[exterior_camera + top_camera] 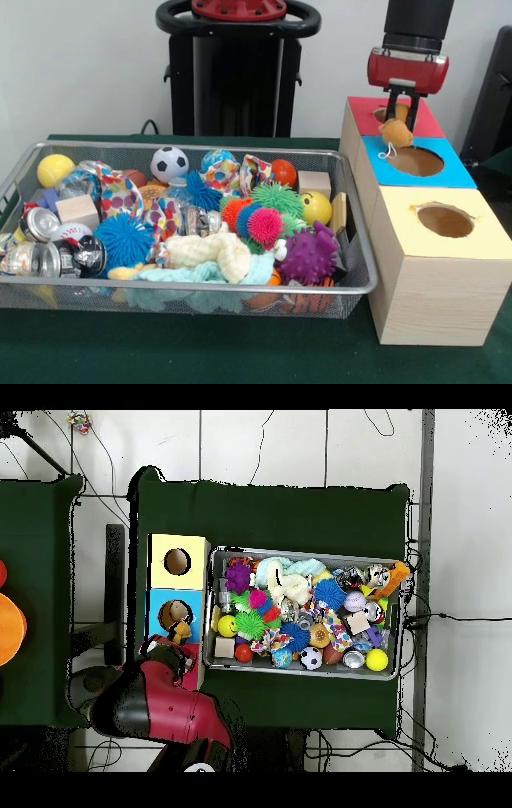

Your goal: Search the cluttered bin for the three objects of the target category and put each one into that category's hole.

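Front view: gripper [404, 108] at upper right, fingers clamped on a tan plush toy [395, 132] hanging over the seam between the red-topped hole [382, 114] and the blue one [416, 161]; arm cut off by the top edge; open air above the yellow box only; wire basket [356, 240] fills left and centre, packed to the rim, other plush toys hard to pick out.

Overhead view: arm covers the red box at lower left; toy [180, 629] shows at the blue hole's [170, 614] lower edge; basket [212, 606] just right of the boxes.
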